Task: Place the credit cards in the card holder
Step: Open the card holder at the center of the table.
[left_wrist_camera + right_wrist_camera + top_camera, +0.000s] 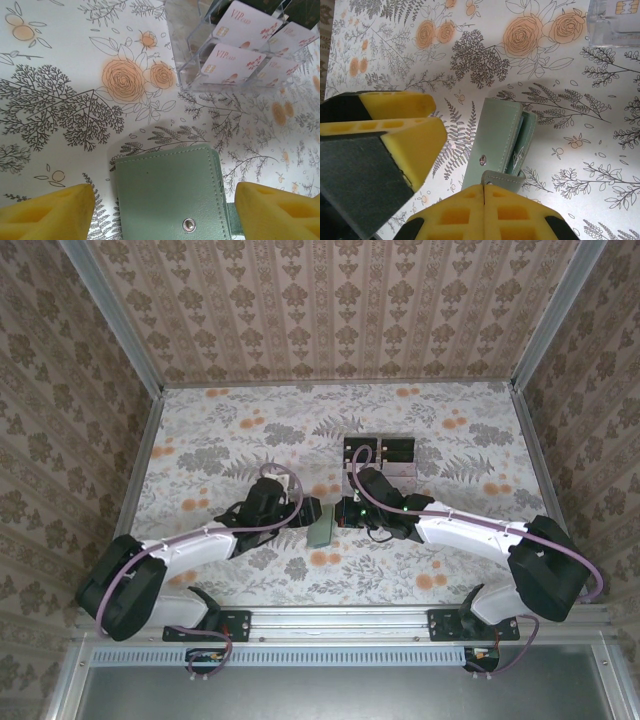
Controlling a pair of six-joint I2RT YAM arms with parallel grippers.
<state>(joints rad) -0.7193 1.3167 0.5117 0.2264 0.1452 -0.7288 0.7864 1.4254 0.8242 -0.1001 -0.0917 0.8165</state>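
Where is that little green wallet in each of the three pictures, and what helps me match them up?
Top external: card holder at mid-table, nearer than the clear tray.
Left wrist: card holder at bottom centre.
Right wrist: card holder at centre, slightly open.
Shared landmark: that clear tray, top right in both wrist views.

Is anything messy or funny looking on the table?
Only the green card holder looks odd. Its flap is bent up, seemingly pinched by the shut right gripper, so it gapes open with a clear plastic sleeve peeking out. The credit cards in the clear tray stand neatly.
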